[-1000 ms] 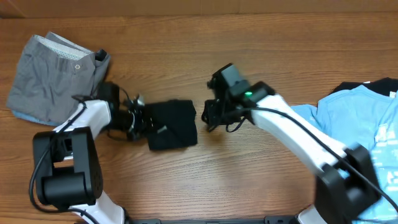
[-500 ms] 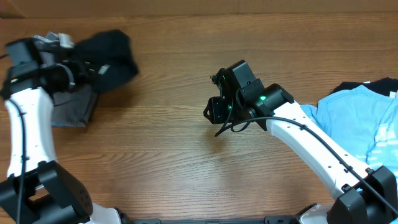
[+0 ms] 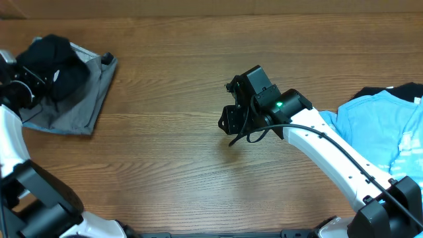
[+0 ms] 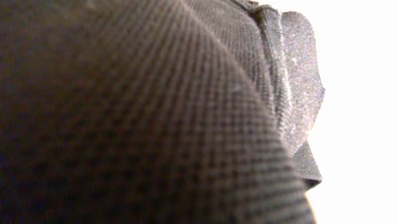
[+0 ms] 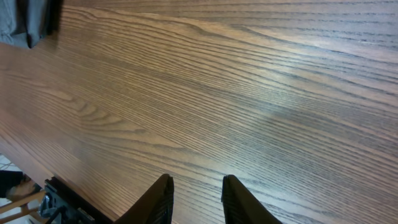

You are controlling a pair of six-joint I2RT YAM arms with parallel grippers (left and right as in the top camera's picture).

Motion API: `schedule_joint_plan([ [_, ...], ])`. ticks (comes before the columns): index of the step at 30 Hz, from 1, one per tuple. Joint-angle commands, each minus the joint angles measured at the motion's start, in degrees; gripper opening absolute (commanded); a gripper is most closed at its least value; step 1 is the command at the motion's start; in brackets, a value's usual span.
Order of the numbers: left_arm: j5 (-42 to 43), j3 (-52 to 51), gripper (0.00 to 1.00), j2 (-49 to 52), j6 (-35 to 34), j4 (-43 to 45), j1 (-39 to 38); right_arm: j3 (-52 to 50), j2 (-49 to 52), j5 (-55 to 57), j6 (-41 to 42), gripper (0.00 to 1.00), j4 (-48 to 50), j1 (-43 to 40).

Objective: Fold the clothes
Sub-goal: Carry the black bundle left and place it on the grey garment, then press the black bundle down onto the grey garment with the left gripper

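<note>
The black T-shirt [image 3: 53, 56], folded into a bundle, hangs above the grey shorts [image 3: 89, 92] at the far left of the table. My left gripper [image 3: 30, 79] sits at the bundle's left edge, shut on the black T-shirt. Dark woven fabric [image 4: 137, 112] fills the left wrist view and hides the fingers. My right gripper [image 3: 228, 122] hovers over bare wood mid-table. Its jaws [image 5: 196, 196] stand open with nothing between them. A light blue T-shirt [image 3: 377, 132] lies at the right edge.
A dark garment [image 3: 377, 92] shows under the light blue T-shirt's upper edge. The wooden table [image 3: 165, 152] stretches between the two arms. A corner of grey cloth [image 5: 25, 18] appears at the top left of the right wrist view.
My left arm has carried the black T-shirt from the table's middle up to the far left and over the grey shorts. The right gripper has barely shifted.
</note>
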Motion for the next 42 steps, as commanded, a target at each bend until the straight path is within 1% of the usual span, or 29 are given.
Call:
schedule_joint_plan([
  [1, -4.85, 1.60, 0.04, 4.57, -3.85, 0.74, 1.09, 0.20, -0.81, 0.35, -0.09, 0.30, -0.17, 0.02],
  [3, -8.52, 1.60, 0.04, 7.87, -4.39, 1.57, 1.09, 0.20, -0.79, 0.33, 0.81, 0.30, -0.57, 0.04],
  [7, -8.72, 1.60, 0.04, 13.29, -4.59, 1.29, 1.29, 0.20, -0.81, 0.20, 1.18, 0.30, -2.03, 0.04],
  [8, -8.87, 1.60, 0.09, 14.08, -4.59, 0.66, 1.40, 0.20, -0.81, 0.15, 1.16, 0.29, -2.27, 0.04],
  [9, -9.38, 1.60, 0.21, 14.75, -4.59, -0.24, 1.53, 0.20, -0.81, 0.17, 1.16, 0.29, -2.54, 0.04],
  [10, -9.90, 1.60, 0.37, 15.04, -4.57, -1.03, 1.68, 0.20, -0.81, 0.13, 1.16, 0.29, -2.80, 0.04],
  [11, -10.27, 1.60, 0.47, 15.13, -4.55, -1.73, 1.86, 0.20, -0.81, -0.07, 1.16, 0.29, -2.86, 0.04],
  [12, -10.32, 1.62, 0.74, 15.08, -4.46, -2.40, 2.16, 0.20, -0.79, -0.33, 1.16, 0.29, -2.89, 0.04],
  [13, -8.98, 1.73, 0.91, 14.62, -2.99, -3.21, 2.78, 0.20, -0.81, -0.96, 1.16, 0.29, -2.89, 0.04],
  [14, -8.11, 1.95, 1.00, 14.25, -1.22, -4.09, 3.30, 0.20, -0.81, -1.18, 1.16, 0.29, -2.86, 0.04],
  [17, -7.80, 3.78, 1.00, 11.98, 2.62, -9.92, 5.51, 0.20, -0.81, -1.33, 1.16, 0.29, -2.89, 0.04],
  [21, -7.37, 7.63, 1.00, 6.54, 6.78, -19.98, 9.07, 0.20, -0.81, -1.33, 1.16, 0.29, -2.89, 0.04],
  [23, -3.37, 10.03, 1.00, 3.21, 9.42, -23.47, 10.62, 0.20, -0.81, -1.36, 1.14, 0.29, -2.89, 0.04],
  [25, 4.26, 13.38, 1.00, -0.90, 14.12, -26.67, 11.61, 0.20, -0.90, -1.36, 1.11, 0.29, -2.89, 0.04],
  [28, 7.58, 17.49, 1.00, -5.55, 21.33, -30.53, 11.17, 0.20, -1.16, -1.31, 1.11, 0.29, -2.69, 0.04],
  [29, 6.78, 18.99, 1.00, -7.52, 24.20, -32.26, 10.38, 0.20, -1.40, -1.33, 1.11, 0.29, -2.54, 0.04],
  [31, 4.09, 20.22, 1.00, -10.45, 26.91, -33.51, 8.59, 0.20, -1.92, -1.31, 1.11, 0.29, -2.38, 0.04],
  [35, -4.94, 20.22, 1.00, -13.42, 26.73, -33.29, 4.63, 0.20, -3.28, -1.31, 1.11, 0.29, -2.43, 0.04],
  [36, -6.58, 20.20, 0.95, -13.25, 26.29, -33.31, 3.80, 0.20, -3.61, -1.31, 1.09, 0.29, -2.51, 0.04],
  [38, -7.87, 20.15, 0.61, -12.15, 25.73, -33.31, 2.64, 0.20, -4.17, -1.31, 1.09, 0.30, -2.67, 0.04],
  [39, -8.07, 20.15, 0.36, -11.06, 25.73, -33.05, 2.10, 0.20, -4.44, -1.33, 1.11, 0.30, -2.75, 0.04],
  [40, -9.05, 20.15, 0.20, -9.40, 25.68, -31.74, 1.44, 0.20, -4.72, -1.33, 1.11, 0.30, -2.84, 0.04],
  [42, -9.79, 20.15, 0.17, -6.84, 25.00, -29.31, 0.92, 0.20, -4.94, -1.33, 1.11, 0.30, -2.89, 0.04],
])
